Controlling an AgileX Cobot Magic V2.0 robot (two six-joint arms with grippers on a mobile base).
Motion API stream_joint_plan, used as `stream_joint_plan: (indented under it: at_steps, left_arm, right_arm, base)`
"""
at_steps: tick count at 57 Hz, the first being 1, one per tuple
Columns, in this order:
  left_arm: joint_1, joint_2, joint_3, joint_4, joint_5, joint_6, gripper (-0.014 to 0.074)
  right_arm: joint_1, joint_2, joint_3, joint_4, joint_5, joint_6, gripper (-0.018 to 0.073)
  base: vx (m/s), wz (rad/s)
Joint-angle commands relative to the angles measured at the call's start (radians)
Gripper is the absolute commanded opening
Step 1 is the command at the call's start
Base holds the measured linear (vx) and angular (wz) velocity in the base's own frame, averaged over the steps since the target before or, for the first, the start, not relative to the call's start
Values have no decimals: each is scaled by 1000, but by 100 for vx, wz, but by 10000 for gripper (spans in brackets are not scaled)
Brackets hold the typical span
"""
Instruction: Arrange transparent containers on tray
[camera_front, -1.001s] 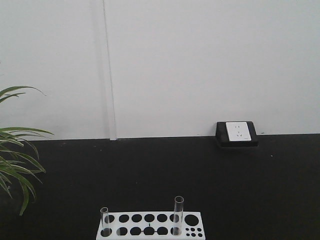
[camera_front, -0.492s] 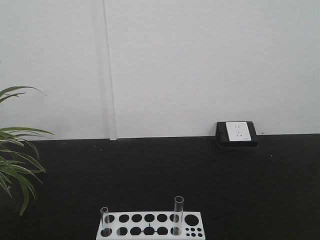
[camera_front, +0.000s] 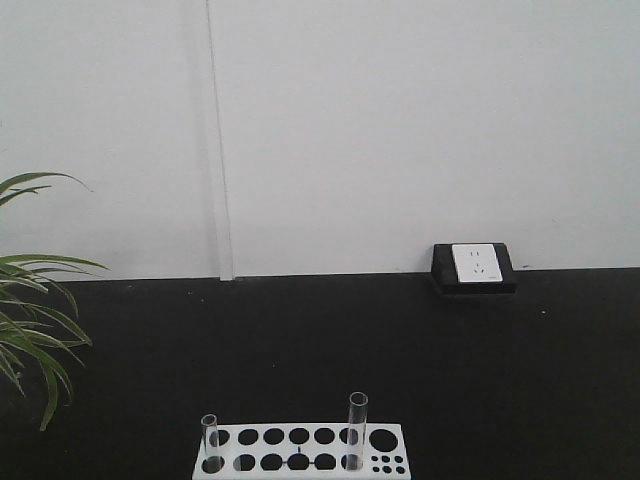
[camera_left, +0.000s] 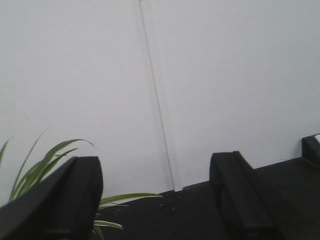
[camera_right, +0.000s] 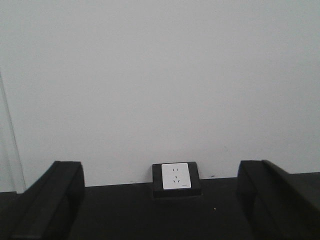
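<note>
My left gripper (camera_left: 155, 200) and right gripper (camera_right: 160, 200) both gape wide, holding nothing and aimed at the wall (camera_left: 225, 75). At six o'clock in the front view, the white rack (camera_front: 285, 449) carries a slim test tube (camera_front: 209, 437) at its nine o'clock end and a taller cylinder (camera_front: 357, 425) toward three. No loose glass shows, so I should tilt down and search first.

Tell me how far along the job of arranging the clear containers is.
Done: a short tube and a taller tube stand upright in the white rack. In hand: nothing; the left gripper and right gripper are both open and empty, facing the wall. Left: most of the rack's holes are unfilled, but no loose containers show in any view, so how many remain is unclear.
</note>
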Motion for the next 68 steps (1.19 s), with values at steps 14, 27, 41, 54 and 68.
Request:
stream_joint_plan:
  at_steps: [14, 27, 41, 54, 68]
  left_arm:
    - [-141, 26, 332, 25, -411, -127, 536]
    - [-227, 219, 370, 160, -625, -142, 503]
    - [-248, 489, 370, 160, -877, -193, 502]
    - [-248, 683, 329, 175, -1049, -195, 502]
    - [-248, 791, 232, 202, -1031, -196, 502]
  right_arm:
    - [-3, 53, -32, -7, -78, -13, 516]
    - [-3, 88, -32, -9, -78, -16, 504]
    - [-3, 101, -32, -30, -81, -16, 504]
    - [-3, 101, -32, -33, -85, -17, 504]
    - [-3, 101, -32, -33, -85, -17, 504]
  base:
    - [0, 0]
    - [0, 0]
    - [0, 0]
    - [0, 0]
    - [0, 0]
